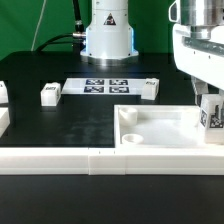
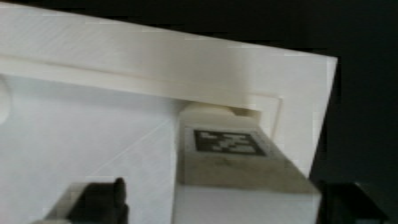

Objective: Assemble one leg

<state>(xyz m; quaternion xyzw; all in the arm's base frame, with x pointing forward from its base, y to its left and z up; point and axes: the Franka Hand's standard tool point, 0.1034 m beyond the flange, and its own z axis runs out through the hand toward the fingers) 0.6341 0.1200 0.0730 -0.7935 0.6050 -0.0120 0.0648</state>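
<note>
Black tabletop point(image 1: 60, 120), green backdrop behind. Toward the front edge, at the exterior view's right, lies the tray point(image 1: 165, 128). The leg point(image 2: 240, 160) stands upright at the tray's near right corner, close to the table's edge on that same side, with its tag towards the wrist camera. The gripper point(image 2: 222, 205) straddles it. A gap shows beside one finger point(image 2: 102, 200), so it seems released rather than clenched. Mid-table, one spare leg point(image 1: 50, 93) and another spare leg point(image 1: 150, 88) flank the marker board point(image 1: 107, 86).
</note>
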